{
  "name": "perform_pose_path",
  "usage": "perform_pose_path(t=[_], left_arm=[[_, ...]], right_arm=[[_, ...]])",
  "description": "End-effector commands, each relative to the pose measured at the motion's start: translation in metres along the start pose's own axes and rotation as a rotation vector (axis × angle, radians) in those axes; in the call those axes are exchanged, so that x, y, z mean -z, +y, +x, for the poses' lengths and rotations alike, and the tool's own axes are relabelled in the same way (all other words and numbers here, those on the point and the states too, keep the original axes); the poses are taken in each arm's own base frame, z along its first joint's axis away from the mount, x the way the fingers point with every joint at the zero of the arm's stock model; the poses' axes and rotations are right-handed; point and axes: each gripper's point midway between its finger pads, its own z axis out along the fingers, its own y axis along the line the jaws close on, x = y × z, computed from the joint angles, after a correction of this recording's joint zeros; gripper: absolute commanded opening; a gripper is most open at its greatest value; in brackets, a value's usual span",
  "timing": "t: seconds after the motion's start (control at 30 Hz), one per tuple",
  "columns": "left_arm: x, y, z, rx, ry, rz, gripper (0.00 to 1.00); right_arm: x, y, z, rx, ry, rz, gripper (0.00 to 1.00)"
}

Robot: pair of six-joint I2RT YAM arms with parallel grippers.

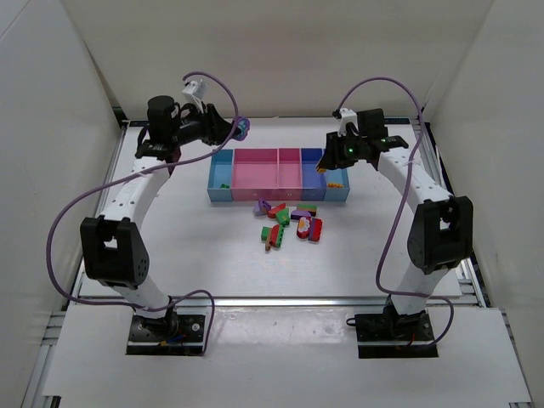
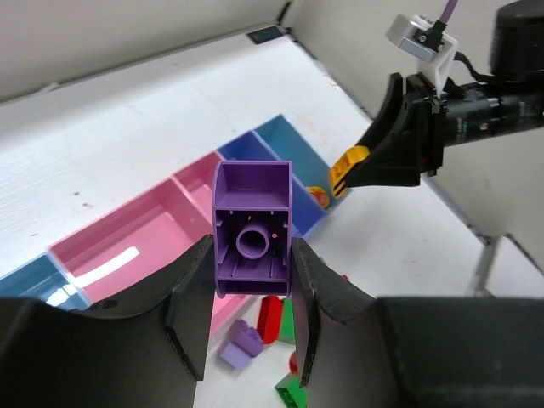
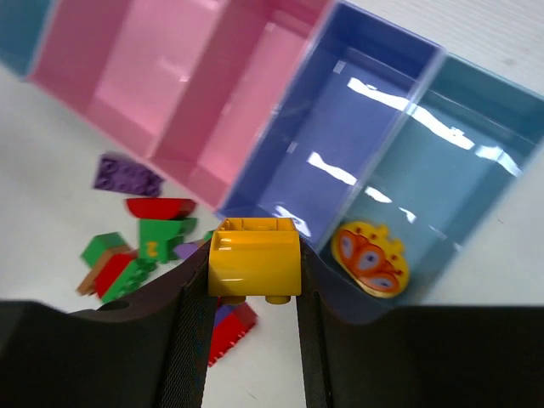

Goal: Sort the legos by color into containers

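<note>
Pincer on your left clamps a purple lego; your right pincer clamps an orange lego above the containers.

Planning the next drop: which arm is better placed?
Probably right: right gripper holds a yellow plastic brick beside the yellow-orange piece in the light-blue end bin; left gripper holds a purple plastic brick higher.

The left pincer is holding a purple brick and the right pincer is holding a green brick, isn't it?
Not quite. The right pincer is holding a yellow brick, not a green one. The right wrist view shows it clamped there. The rest is right: the left pincer is holding a purple brick.
</note>
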Motion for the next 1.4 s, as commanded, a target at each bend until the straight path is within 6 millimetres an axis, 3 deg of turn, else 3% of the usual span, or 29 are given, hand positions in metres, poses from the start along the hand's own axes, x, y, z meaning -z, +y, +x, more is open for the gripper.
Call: perform_pose_path(t=[0.0,0.4,0.47,0.53,0.67,0.73,0.83,0.87,0.93,0.97,1.0,1.13,1.3,1.37], left_arm=[[0.017,0.005,-0.018,-0.087,-0.028,-0.175,0.1],[0.008,0.006,-0.014,-0.107,-0.006,-0.187,0.1],[0.005,0.001,-0.012,-0.117,0.002,-0.172,0.1],[0.002,-0.002,-0.009,-0.139,0.023,-0.165,0.1],[-0.008,-0.003,-0.005,-0.176,0.055,-0.163,0.1],[-0.014,-0.006,-0.005,-0.176,0.059,-0.152,0.1],[-0.029,-0.012,0.006,-0.152,0.107,-0.098,0.12],[-0.038,-0.011,0.013,-0.13,0.141,-0.079,0.13],[-0.05,-0.019,0.021,-0.119,0.167,-0.048,0.13],[-0.059,-0.016,0.03,-0.107,0.189,-0.033,0.13],[-0.067,-0.025,0.026,-0.124,0.184,-0.01,0.13],[-0.099,-0.029,0.036,-0.1,0.235,0.035,0.14],[-0.134,-0.029,0.068,-0.076,0.325,0.076,0.15],[-0.144,-0.037,0.07,-0.089,0.333,0.093,0.16]], right_arm=[[0.01,-0.03,-0.007,-0.003,-0.008,0.207,0.0],[0.007,-0.075,0.011,0.038,0.062,0.402,0.0],[0.001,-0.077,0.016,0.052,0.081,0.397,0.04],[-0.004,-0.08,0.02,0.049,0.096,0.393,0.28],[-0.012,-0.082,0.022,0.04,0.103,0.385,0.54],[-0.013,-0.083,0.017,0.039,0.092,0.389,0.62],[-0.01,-0.077,0.004,0.059,0.065,0.364,0.83],[-0.007,-0.072,0.0,0.066,0.05,0.35,0.9],[0.003,-0.066,-0.012,0.078,0.013,0.351,0.94],[0.008,-0.063,-0.015,0.074,0.0,0.352,0.94],[0.021,-0.06,-0.026,0.084,-0.037,0.375,0.95],[0.054,-0.054,-0.044,0.098,-0.116,0.434,0.97],[0.087,-0.058,-0.039,0.07,-0.145,0.476,0.97],[0.1,-0.066,-0.038,0.055,-0.156,0.501,0.97]])
